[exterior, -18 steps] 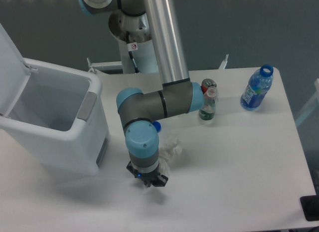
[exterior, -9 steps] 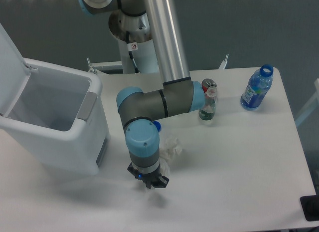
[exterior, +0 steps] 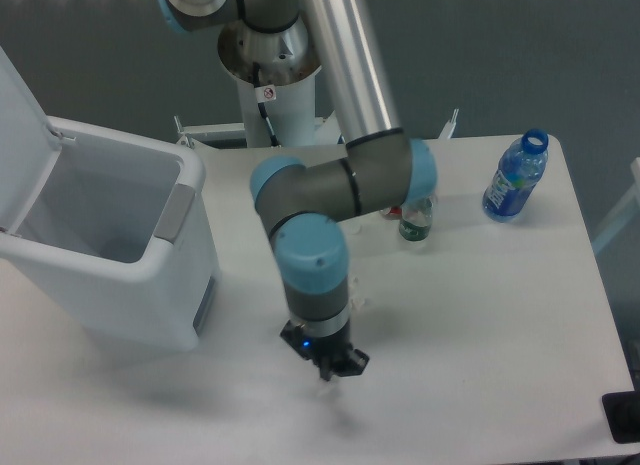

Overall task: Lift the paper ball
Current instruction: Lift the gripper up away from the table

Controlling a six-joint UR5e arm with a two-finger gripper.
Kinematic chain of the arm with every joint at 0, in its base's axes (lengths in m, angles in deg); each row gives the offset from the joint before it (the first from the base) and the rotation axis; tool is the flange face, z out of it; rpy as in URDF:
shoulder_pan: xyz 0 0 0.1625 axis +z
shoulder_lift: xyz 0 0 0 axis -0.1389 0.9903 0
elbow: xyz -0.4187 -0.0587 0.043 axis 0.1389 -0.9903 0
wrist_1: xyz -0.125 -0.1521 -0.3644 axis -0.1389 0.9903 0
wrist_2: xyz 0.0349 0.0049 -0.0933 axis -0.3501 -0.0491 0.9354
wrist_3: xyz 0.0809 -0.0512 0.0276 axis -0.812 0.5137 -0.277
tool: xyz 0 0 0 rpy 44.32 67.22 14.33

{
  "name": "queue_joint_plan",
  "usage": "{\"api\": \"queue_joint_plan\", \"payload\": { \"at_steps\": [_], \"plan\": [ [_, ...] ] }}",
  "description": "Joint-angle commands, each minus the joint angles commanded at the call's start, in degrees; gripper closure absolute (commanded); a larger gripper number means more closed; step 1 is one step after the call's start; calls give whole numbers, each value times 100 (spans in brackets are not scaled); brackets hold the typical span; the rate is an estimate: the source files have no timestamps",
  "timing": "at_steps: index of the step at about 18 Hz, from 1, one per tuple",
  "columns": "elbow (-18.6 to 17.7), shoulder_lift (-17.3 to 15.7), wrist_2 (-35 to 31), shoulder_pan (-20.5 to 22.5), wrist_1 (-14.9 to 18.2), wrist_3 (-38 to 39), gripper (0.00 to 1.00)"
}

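Observation:
My gripper (exterior: 333, 365) points down at the table in front of the middle, seen from above under the blue wrist. Its dark fingers are mostly covered by the wrist, so I cannot tell whether they are open or shut. Nothing shows between them. The paper ball is almost wholly hidden behind my wrist and forearm. Only a small white sliver (exterior: 358, 302) shows at the wrist's right side, on the table.
A white bin (exterior: 110, 240) with its lid open stands at the left. A blue water bottle (exterior: 515, 177) stands at the back right. A small green bottle (exterior: 416, 219) stands behind my elbow joint. The table's right edge (exterior: 600, 315) is far from my gripper.
My arm has swung to the right and a little forward, and the wrist now covers the paper ball and the small blue cap that showed before.

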Motion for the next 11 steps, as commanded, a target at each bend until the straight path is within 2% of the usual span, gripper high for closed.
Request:
{"api": "queue_joint_plan", "payload": {
  "at_steps": [3, 7, 8, 11],
  "plan": [
    [307, -97, 61, 185, 554, -358, 100],
    [948, -133, 53, 405, 1669, -632, 100],
    [1054, -133, 53, 466, 1794, -755, 100],
    [1099, -237, -43, 554, 1900, -1229, 100]
  ]
}}
